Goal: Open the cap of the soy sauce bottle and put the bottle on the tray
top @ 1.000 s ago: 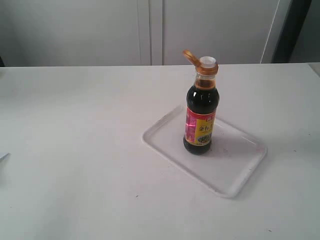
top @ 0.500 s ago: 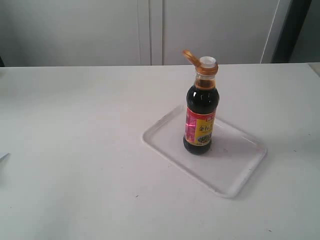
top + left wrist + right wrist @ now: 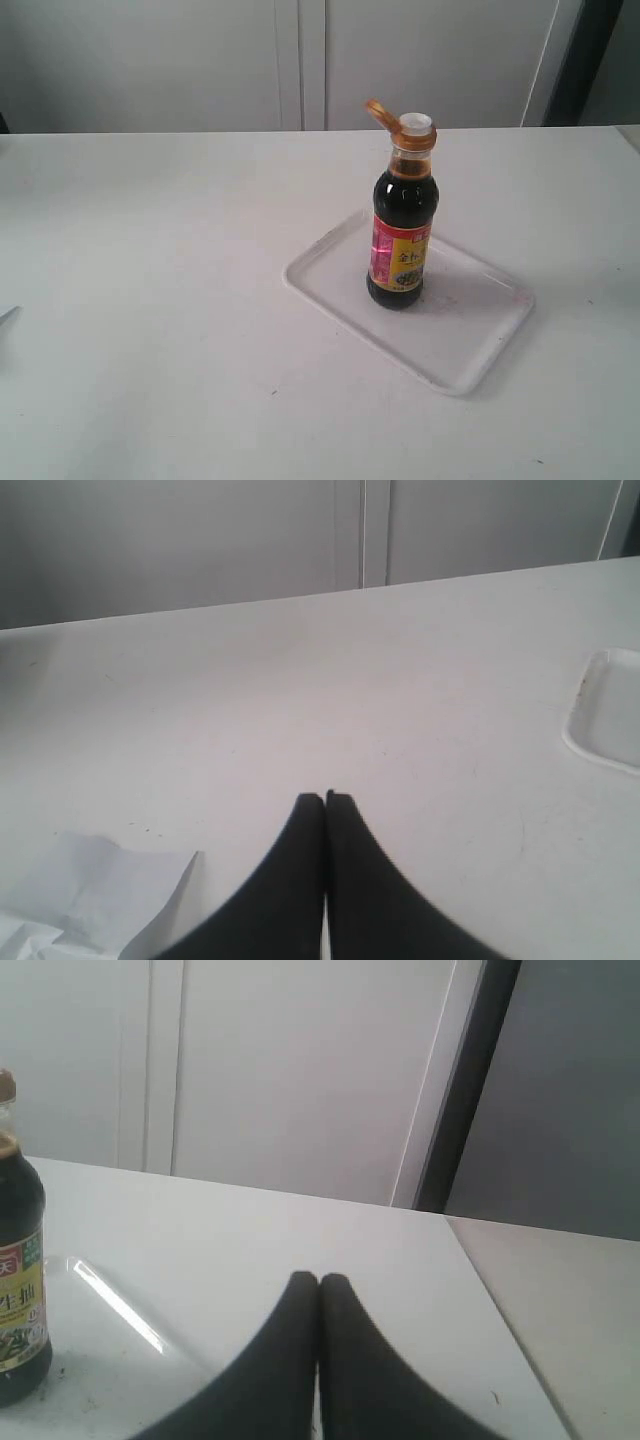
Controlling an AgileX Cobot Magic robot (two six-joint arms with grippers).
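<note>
soy sauce bottle [image 3: 403,235] upright on tray [image 3: 325,282], cap [image 3: 378,112] seemingly hinged open

This looks like a robot lab or a plain test room. A wide white bench [image 3: 150,300] fills the exterior view. Behind it are flat pale panels [image 3: 150,60] with vertical seams, either cabinet doors or wall cladding. A dark upright strip [image 3: 590,60] at the far right may be a doorway. A soy sauce bottle [image 3: 403,240] stands staged on a white tray [image 3: 480,340]. The black left claw [image 3: 324,798] and right claw [image 3: 318,1278] show above the bench in the wrist views.
</note>
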